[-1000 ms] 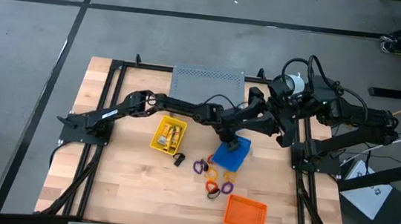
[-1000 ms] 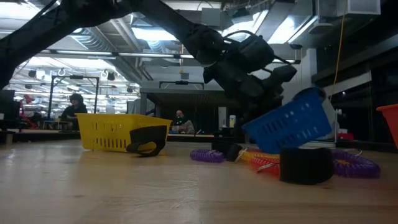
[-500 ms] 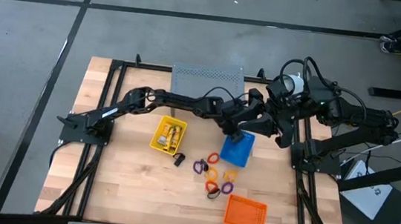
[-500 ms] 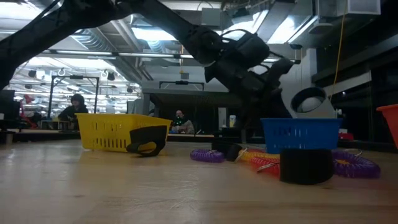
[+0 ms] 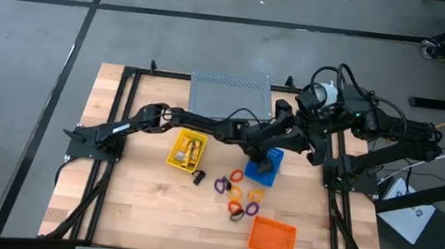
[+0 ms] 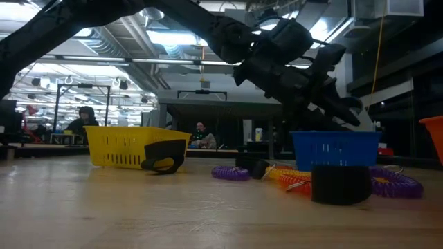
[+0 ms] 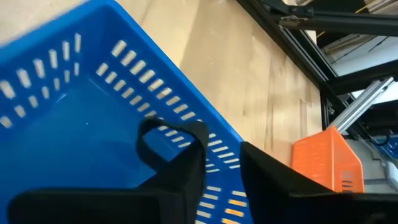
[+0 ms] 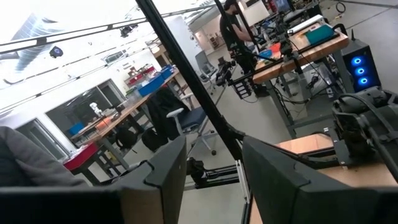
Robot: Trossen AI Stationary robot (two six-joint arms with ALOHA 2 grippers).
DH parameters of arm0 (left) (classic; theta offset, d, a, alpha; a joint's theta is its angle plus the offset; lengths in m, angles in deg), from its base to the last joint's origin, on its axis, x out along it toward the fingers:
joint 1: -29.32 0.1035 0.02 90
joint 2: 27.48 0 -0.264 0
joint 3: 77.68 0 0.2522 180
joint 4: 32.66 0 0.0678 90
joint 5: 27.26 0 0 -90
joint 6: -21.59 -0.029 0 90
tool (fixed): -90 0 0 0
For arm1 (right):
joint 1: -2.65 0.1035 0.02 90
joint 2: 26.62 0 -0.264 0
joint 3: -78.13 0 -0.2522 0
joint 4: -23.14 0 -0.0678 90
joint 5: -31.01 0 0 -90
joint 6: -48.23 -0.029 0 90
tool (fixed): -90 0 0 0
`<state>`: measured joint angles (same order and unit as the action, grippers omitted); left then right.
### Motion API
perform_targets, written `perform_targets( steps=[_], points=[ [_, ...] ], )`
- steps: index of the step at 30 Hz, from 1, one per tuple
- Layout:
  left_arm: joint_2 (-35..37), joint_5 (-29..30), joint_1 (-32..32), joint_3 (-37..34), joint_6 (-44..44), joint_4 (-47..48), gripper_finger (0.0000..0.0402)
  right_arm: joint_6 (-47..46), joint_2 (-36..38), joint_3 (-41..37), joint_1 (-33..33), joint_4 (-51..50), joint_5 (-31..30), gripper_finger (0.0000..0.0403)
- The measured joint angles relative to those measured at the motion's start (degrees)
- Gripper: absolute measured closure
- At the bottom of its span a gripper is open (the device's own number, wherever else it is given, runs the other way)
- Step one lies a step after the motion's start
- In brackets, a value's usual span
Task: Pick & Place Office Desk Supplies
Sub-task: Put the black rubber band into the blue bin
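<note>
Left tool (image 5: 263,167): centre frame, fingers straddling the blue tray (image 5: 269,164) wall, opening to release it.
Right tool (image 5: 283,111): upper right, parked, fingers apart.
Supplies: loops (image 5: 237,197) below tray; packets in yellow tray (image 5: 186,150); clip (image 5: 198,177) on worktop (image 5: 139,207).

Left hand (image 5: 263,167) hides blue tray (image 5: 275,157) interior; orange tray (image 6: 435,138) cut by edge

Your left claw (image 5: 263,167) sits over one tray (image 5: 273,158). The loops (image 5: 236,194) lie just beside it, toward the desk's (image 5: 139,207) front edge. Another tray (image 5: 186,150) holding packets (image 5: 189,148) lies well off to its left.
</note>
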<state>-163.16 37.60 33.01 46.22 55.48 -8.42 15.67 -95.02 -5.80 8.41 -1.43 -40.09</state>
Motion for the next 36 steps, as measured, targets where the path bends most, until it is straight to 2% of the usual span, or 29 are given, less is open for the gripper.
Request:
perform_targets(
  steps=[7,11,19,29,33,36],
  points=[
    [0.0,-0.1,-0.4,0.0,1.2,0.0,0.0236,0.0,0.0,0.0,0.0,0.0,0.0,0.0243],
    [0.7,-0.4,-0.2,0.0,1.0,1.3,0.0219,0.0,0.0,0.0,0.5,0.0,0.1,0.0243],
    [3.6,0.2,-0.6,0.0,-8.5,13.8,0.0219,0.5,0.0,0.0,0.9,-0.1,0.3,0.0243],
    [4.1,0.1,-2.6,0.0,-9.4,14.6,0.0219,0.9,0.0,0.0,0.9,-0.1,0.2,0.0243],
    [7.2,-1.4,-3.7,-0.1,-10.4,16.1,0.0220,0.9,0.0,0.0,0.9,-0.1,0.2,0.0243],
    [11.6,1.9,-5.3,0.1,-15.2,22.6,0.0222,0.9,0.0,0.0,0.9,-0.1,0.4,0.0243]
  ],
)
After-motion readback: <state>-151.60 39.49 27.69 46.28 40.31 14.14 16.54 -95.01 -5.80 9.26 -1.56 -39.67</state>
